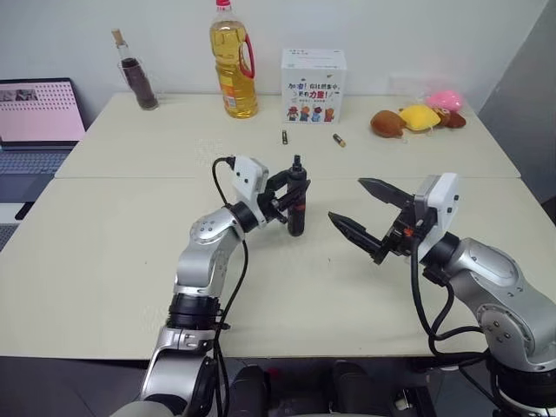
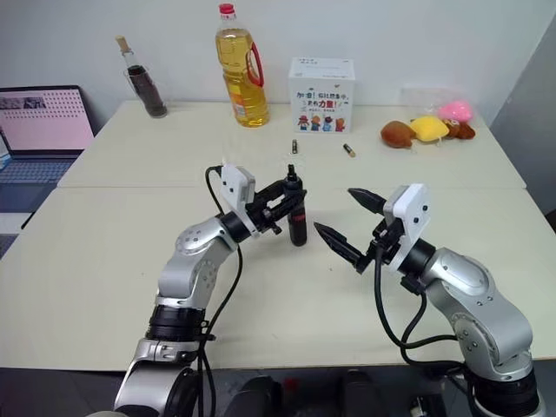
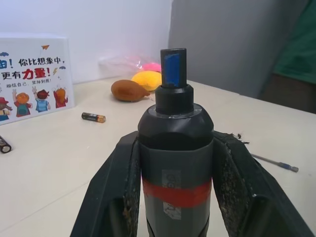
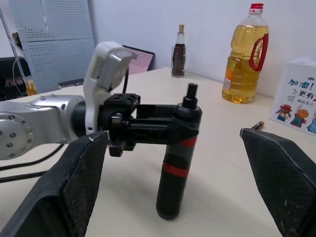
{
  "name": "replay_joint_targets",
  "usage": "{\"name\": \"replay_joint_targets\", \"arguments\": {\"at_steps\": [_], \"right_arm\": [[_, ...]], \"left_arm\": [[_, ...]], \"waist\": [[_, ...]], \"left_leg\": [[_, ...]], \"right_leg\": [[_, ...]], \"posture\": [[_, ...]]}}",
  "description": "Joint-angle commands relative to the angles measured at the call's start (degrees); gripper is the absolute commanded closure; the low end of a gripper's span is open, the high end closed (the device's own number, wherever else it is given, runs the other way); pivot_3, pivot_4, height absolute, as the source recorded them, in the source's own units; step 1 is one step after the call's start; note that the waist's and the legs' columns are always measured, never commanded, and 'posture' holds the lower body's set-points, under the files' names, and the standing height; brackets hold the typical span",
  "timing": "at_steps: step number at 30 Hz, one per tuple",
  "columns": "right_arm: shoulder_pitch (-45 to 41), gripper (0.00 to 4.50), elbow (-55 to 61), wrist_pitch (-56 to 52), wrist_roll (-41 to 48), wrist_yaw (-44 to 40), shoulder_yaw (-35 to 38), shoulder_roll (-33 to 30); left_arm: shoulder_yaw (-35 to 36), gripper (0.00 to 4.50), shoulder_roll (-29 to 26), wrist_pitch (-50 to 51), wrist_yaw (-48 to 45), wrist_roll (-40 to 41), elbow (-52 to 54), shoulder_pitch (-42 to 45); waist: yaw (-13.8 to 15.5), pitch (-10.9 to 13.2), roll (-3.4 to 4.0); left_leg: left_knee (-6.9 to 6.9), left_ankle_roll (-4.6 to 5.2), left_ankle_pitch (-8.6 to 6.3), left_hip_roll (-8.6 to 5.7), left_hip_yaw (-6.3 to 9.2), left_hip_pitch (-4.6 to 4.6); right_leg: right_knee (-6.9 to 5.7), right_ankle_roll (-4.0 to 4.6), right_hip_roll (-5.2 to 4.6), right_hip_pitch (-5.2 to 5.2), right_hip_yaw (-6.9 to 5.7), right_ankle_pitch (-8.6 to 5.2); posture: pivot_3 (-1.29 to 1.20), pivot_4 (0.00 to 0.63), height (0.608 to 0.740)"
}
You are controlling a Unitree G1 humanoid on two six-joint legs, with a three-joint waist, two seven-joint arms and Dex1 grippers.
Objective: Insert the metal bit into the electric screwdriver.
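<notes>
While the left gripper (image 1: 293, 201) is clenching the screwdriver (image 1: 297, 201) around its upper body, the tool is standing upright over the tabletop (image 1: 113, 261), blue tip pointing up and a red band showing just below the fingers. Whether its lower end is touching the surface cannot be told.

Facing it from the other side, the right gripper (image 1: 367, 213) is hanging released, its two black fingers spread wide with nothing between them, near the screwdriver but apart from it.

Lying flat on the tabletop in the left wrist view, well apart from the screwdriver, is the bit (image 3: 275, 162), a thin grey rod.

Along the far edge, a clear oil bottle (image 1: 233, 61) with a red cap and handle is standing upright, mostly full of yellow oil. Toward the left, a glass (image 1: 142, 83) is holding an upright, dark-filled small bottle (image 1: 129, 62) with a cork. Beside the oil bottle a white box (image 1: 313, 85) with cartoon figures is sitting closed. Two batteries (image 1: 338, 139) are lying just in front of the box. Plush toys (image 1: 417, 118) in brown, yellow and pink are resting at the far right. An open laptop (image 1: 35, 122) is sitting off the left side.
</notes>
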State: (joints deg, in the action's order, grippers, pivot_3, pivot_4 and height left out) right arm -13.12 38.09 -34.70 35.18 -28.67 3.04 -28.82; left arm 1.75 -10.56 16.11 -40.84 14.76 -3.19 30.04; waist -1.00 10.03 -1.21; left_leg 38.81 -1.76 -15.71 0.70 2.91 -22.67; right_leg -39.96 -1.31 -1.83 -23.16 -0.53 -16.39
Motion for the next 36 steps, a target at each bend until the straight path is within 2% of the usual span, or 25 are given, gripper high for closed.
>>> {"name": "replay_joint_targets", "arguments": {"at_steps": [1,4,6,10,15,19,23,30,36], "right_arm": [[0.4,0.00,-0.2,-0.1,0.1,-0.3,1.5,-1.3],[0.6,0.00,-2.3,-2.3,0.8,1.1,3.1,-1.9],[0.0,0.00,-4.6,-2.4,-1.8,1.0,3.5,-4.2],[-7.4,0.00,-17.9,-12.8,-6.9,0.2,2.8,-16.1],[-14.1,0.00,-27.8,-16.0,-9.7,-6.5,-2.8,-22.2],[-22.4,0.00,-38.6,-25.6,-9.0,-9.8,-6.6,-21.2],[-27.8,0.00,-46.2,-30.6,-10.3,-11.8,-9.4,-20.3],[-38.4,0.00,-69.8,-26.4,-20.1,-13.2,-17.7,-15.8],[-44.0,0.00,-83.0,-21.4,-25.5,-16.9,-19.9,-12.4]], "left_arm": [[-1.0,2.83,-2.9,1.6,-0.2,0.3,3.5,-2.6],[-2.0,2.83,-3.2,2.0,0.2,0.7,4.3,-3.2],[-2.8,2.83,-2.6,1.8,1.1,0.5,3.8,-2.7],[-4.2,2.83,-1.1,0.4,2.3,0.0,1.9,-1.1],[-5.0,2.83,-0.7,-0.6,2.8,-0.2,1.0,-1.2],[-5.4,2.83,-0.2,-2.1,4.1,-0.9,0.5,-1.4],[-5.8,2.83,0.2,-2.4,5.2,-0.8,1.0,-2.0],[-6.3,2.83,1.0,-1.4,8.7,-1.2,4.1,-5.0],[-6.3,2.83,0.4,-0.6,9.8,-0.9,5.8,-6.0]], "waist": [[0.0,0.0,0.01],[-0.1,0.0,0.01],[0.0,0.0,0.02],[0.4,0.0,0.02],[0.7,0.0,0.02],[0.7,0.0,0.04],[1.0,0.0,0.05],[0.9,-0.1,0.09],[0.8,-0.2,0.06]], "left_leg": [[0.00,0.00,0.00,0.02,0.01,0.01],[-0.03,0.00,0.00,0.03,-0.01,0.04],[-0.03,0.00,0.00,0.03,0.00,0.05],[0.00,0.01,0.00,-0.07,-0.14,0.09],[-0.06,0.03,-0.01,-0.01,-0.25,0.04],[-0.04,0.03,-0.01,0.01,-0.26,0.07],[-0.01,0.03,-0.01,-0.02,-0.29,0.04],[-0.01,0.03,-0.01,-0.10,-0.32,0.06],[0.00,0.02,-0.01,-0.07,-0.44,0.08]], "right_leg": [[0.00,0.00,0.01,0.00,0.00,0.00],[0.00,0.00,0.04,0.01,0.02,0.00],[0.00,0.00,0.04,0.03,0.01,0.00],[0.00,0.00,-0.04,0.07,-0.03,0.01],[0.09,0.01,0.01,0.04,0.02,0.00],[0.04,0.02,0.02,0.05,0.04,0.01],[0.07,0.03,-0.04,0.06,0.04,0.02],[0.07,0.01,-0.15,0.05,0.04,0.02],[0.07,-0.01,-0.13,0.07,0.02,0.04]], "posture": [[0.00,0.150,0.740],[0.00,0.150,0.740],[0.00,0.150,0.740],[0.00,0.150,0.740],[0.00,0.150,0.740],[0.00,0.150,0.740],[0.00,0.150,0.740],[0.00,0.150,0.740],[0.00,0.150,0.740]]}}
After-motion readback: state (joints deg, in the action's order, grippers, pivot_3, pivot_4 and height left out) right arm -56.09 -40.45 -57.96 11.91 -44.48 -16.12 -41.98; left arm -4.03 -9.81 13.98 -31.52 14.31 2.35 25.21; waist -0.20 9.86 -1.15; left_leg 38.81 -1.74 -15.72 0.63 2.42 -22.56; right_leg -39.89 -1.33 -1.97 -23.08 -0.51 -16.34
